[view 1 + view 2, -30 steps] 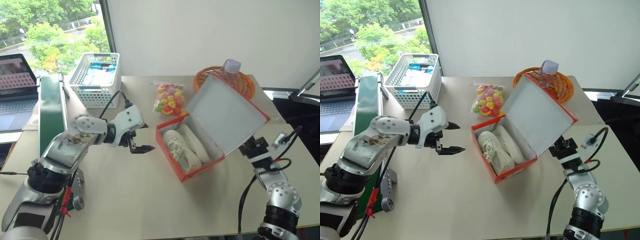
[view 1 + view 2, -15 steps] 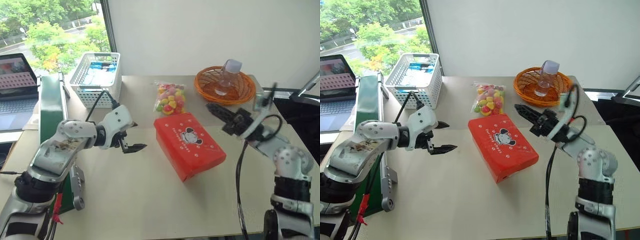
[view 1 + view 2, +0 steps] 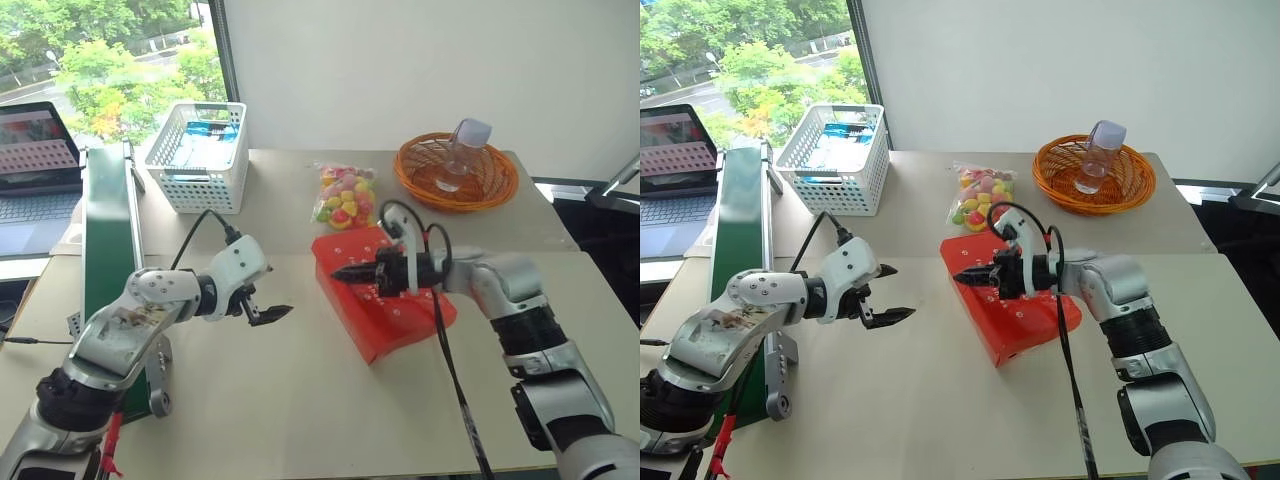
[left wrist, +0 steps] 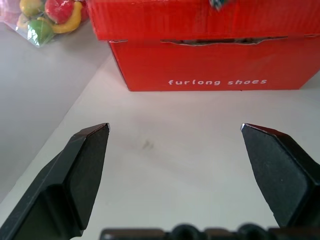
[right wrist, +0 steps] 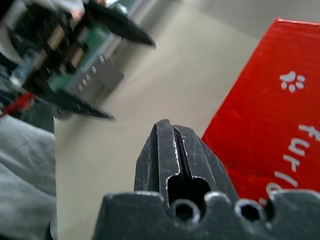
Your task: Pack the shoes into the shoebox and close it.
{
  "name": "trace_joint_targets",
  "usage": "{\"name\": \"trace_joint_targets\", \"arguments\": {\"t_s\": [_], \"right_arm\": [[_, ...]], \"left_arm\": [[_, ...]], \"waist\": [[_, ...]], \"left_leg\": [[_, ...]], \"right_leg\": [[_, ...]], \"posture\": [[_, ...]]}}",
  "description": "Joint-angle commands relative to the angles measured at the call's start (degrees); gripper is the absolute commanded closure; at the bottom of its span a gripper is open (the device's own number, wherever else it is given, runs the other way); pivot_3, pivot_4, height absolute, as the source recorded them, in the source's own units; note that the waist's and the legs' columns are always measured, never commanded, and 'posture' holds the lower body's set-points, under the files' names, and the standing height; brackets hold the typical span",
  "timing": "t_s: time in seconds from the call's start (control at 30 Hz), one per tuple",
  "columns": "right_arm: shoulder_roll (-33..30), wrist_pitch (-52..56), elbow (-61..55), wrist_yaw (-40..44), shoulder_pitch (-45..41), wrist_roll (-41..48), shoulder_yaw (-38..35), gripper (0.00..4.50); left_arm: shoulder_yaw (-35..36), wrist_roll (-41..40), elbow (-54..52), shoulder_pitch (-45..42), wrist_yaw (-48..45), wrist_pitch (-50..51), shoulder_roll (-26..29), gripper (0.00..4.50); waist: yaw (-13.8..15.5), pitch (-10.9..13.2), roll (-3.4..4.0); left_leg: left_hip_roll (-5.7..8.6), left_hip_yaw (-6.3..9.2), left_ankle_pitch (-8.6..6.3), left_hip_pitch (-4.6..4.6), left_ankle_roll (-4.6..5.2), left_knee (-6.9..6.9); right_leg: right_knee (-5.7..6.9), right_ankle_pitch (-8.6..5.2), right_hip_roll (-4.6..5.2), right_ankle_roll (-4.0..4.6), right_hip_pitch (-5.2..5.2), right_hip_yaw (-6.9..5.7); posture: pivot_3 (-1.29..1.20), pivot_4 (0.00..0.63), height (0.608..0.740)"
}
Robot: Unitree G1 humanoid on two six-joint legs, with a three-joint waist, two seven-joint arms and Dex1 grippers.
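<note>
Fingers of my right gripper (image 3: 964,277) pressed together, empty, over the closed shoebox (image 3: 390,310); left gripper (image 3: 268,305) spread wide, empty. Box side reads "furlong shoes".

Beige bench (image 3: 300,400) with a plain matte top, butted against a white wall (image 3: 420,70). Big window (image 3: 110,50) on the left with a dark frame, green trees and daylight outside. Even light, soft shadows. Open laptop (image 3: 35,165) on a lower desk by the window. Dark floor (image 3: 610,230) past the bench's right edge.
</note>
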State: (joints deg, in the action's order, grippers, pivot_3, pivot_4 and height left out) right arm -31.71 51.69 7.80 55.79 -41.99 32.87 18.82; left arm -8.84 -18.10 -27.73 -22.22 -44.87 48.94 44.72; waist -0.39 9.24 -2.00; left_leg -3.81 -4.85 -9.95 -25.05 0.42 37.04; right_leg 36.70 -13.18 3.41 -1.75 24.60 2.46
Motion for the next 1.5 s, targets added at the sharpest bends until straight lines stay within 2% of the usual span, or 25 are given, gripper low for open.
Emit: {"name": "trace_joint_targets", "arguments": {"t_s": [0.03,0.13,0.3,0.37,0.43,0.6,0.63,0.7,0.8,0.9,1.0,1.33,1.37,1.5], "right_arm": [[-0.2,-2.1,2.9,2.5,1.5,-6.1,5.4,4.45],[0.3,-4.7,6.3,1.2,1.3,-11.4,7.6,4.45],[0.8,-9.3,10.1,0.7,1.0,-17.9,10.1,4.45],[1.1,-7.8,7.1,2.1,0.7,-15.1,7.0,4.45],[0.7,-7.4,2.8,3.5,0.7,-11.9,3.5,4.45],[-4.7,-11.9,-10.9,8.2,5.5,-10.0,-0.8,4.45],[-5.5,-13.5,-13.1,8.1,6.6,-9.9,-2.1,4.45],[-5.9,-13.8,-16.8,7.7,8.9,-6.5,-7.1,4.45],[-7.6,-18.5,-19.6,7.9,12.4,-7.3,-10.7,4.45],[-9.4,-16.0,-19.5,6.6,13.0,-7.4,-12.4,4.45],[-13.7,-12.4,-21.1,7.9,13.8,-4.5,-16.4,3.73],[-18.0,-11.7,-23.9,4.6,16.3,-2.8,-23.7,0.18],[-18.1,-11.7,-24.0,4.6,16.5,-2.7,-23.9,0.03],[-18.4,-13.3,-24.1,4.8,18.0,-3.7,-24.5,0.03]], "left_arm": [[0.7,0.2,-2.8,0.3,1.4,-0.1,-0.3,0.0],[0.7,0.2,-3.1,0.6,1.8,0.0,-0.2,0.0],[0.6,-0.1,-3.3,0.6,2.6,0.1,-0.7,0.0],[0.7,-0.2,-3.4,0.7,2.7,0.0,-0.9,0.0],[1.4,-1.6,-3.9,1.2,1.9,-0.4,-1.4,0.0],[3.1,-4.3,-4.9,0.6,1.2,-1.5,-3.0,0.0],[3.3,-4.6,-4.9,0.5,1.0,-2.0,-3.1,0.0],[3.7,-4.8,-5.0,0.7,0.7,-3.8,-3.4,0.0],[4.4,-5.2,-4.9,1.3,1.1,-4.8,-4.1,0.0],[4.9,-6.2,-4.9,1.9,0.7,-4.6,-4.0,0.0],[4.5,-6.5,-4.5,2.3,0.3,-4.3,-3.6,0.0],[5.2,-6.7,-4.3,4.3,-0.1,-5.3,-2.5,0.0],[5.3,-6.9,-4.6,4.5,0.1,-5.1,-2.5,0.0],[5.3,-7.6,-5.9,5.7,1.1,-4.7,-3.1,0.0]], "waist": [[-0.2,0.0,0.0],[-0.3,-0.1,-0.08],[-0.4,-0.6,-0.48],[-0.4,-0.7,-0.61],[-0.2,-0.7,-0.61],[0.2,-0.7,-0.59],[0.3,-0.7,-0.59],[0.4,-0.7,-0.6],[0.4,-0.7,-0.6],[0.4,-0.7,-0.6],[0.4,-0.7,-0.58],[0.3,-0.7,-0.58],[0.3,-0.6,-0.58],[0.3,-0.7,-0.58]], "left_leg": [[0.0,0.0,0.0,0.0,0.0,0.0],[-0.01,0.01,0.0,0.08,0.0,0.0],[-0.06,-0.05,-0.02,0.76,-0.03,-0.02],[-0.09,-0.06,-0.28,0.98,-0.48,-0.03],[-0.1,-0.08,-0.29,1.02,-0.5,-0.03],[-0.08,-0.12,-0.24,0.42,-0.45,-0.03],[-0.08,-0.12,-0.03,0.37,-0.09,-0.04],[-0.06,-0.1,-0.15,0.23,-0.12,-0.08],[-0.07,-0.06,-0.28,0.09,-0.12,-0.13],[-0.06,-0.06,-0.29,0.09,-0.11,-0.13],[-0.06,-0.07,-0.27,0.13,-0.12,-0.09],[-0.05,-0.07,-0.27,0.13,-0.13,-0.08],[-0.06,-0.07,-0.27,0.13,-0.13,-0.08],[-0.06,-0.04,-0.27,0.15,-0.13,-0.08]], "right_leg": [[0.01,0.0,-0.01,0.0,0.0,0.0],[0.03,0.0,-0.02,0.0,-0.06,0.0],[0.02,-0.37,0.0,0.11,-0.54,0.01],[0.02,-0.35,0.02,0.14,-0.52,0.01],[0.02,-0.32,0.06,0.19,-0.51,0.0],[0.06,-0.14,0.09,0.49,-0.26,0.0],[0.05,-0.21,0.08,0.4,-0.24,0.0],[0.03,-0.21,0.06,0.09,-0.14,0.0],[0.0,-0.28,0.01,0.08,-0.02,-0.01],[0.0,-0.29,0.01,0.07,-0.02,-0.02],[0.0,-0.29,0.02,0.08,-0.05,-0.01],[-0.04,-0.3,0.03,0.07,-0.07,0.01],[-0.03,-0.3,0.03,0.07,-0.07,0.01],[-0.03,-0.3,0.02,0.08,-0.1,-0.01]], "posture": [[0.0,0.15,0.74],[0.0,0.15,0.74],[0.0,0.15,0.74],[0.0,0.15,0.74],[0.0,0.15,0.74],[0.0,0.15,0.74],[0.0,0.15,0.74],[0.0,0.15,0.74],[0.0,0.15,0.74],[0.0,0.15,0.74],[0.0,0.15,0.74],[0.0,0.15,0.74],[0.0,0.15,0.74],[0.0,0.15,0.74]]}}
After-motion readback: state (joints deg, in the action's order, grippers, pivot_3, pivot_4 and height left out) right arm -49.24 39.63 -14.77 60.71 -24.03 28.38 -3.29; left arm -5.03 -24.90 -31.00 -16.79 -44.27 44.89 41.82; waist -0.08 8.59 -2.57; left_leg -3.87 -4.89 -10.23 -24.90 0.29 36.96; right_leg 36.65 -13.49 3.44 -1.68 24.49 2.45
